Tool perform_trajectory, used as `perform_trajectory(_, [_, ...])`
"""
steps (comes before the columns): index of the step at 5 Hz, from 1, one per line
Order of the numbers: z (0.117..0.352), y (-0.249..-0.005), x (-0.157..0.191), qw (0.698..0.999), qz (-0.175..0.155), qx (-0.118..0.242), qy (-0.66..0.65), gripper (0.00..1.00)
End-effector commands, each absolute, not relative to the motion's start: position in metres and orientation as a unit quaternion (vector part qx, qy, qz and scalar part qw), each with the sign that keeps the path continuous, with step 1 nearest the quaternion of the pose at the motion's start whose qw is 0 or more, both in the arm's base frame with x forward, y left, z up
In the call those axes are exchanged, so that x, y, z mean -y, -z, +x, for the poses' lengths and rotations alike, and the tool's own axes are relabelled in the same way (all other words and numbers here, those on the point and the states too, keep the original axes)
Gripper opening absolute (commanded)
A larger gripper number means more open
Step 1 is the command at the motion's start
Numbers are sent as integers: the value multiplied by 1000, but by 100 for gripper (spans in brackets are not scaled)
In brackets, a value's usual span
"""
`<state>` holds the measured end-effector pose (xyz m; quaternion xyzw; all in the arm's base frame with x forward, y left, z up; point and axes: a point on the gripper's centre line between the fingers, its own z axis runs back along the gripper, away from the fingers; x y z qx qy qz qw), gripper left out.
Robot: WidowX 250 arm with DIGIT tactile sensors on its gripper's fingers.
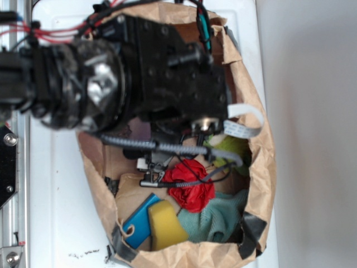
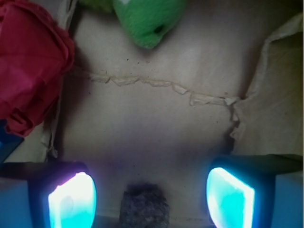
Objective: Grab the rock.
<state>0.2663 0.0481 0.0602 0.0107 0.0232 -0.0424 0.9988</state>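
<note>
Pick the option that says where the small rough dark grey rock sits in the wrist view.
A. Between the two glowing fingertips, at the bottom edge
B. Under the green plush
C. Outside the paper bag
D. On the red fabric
A: the small rough dark grey rock lies on the brown paper between the open tool's two glowing fingertips, touching neither.

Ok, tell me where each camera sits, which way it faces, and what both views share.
Exterior: above the paper bag, looking down; the black arm hides much of it.
Wrist: on the hand, looking down at the bag floor; two glowing fingers flank the rock, apart.
Shared: red fabric flower and green frog plush.
</note>
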Motion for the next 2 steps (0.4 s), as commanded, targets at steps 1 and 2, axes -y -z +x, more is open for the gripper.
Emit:
perform_trajectory(1, [278,-97,-70,1000,-4,14,21,100])
perform_trajectory(2, [276,-93,-72,1000,2,4,26,100])
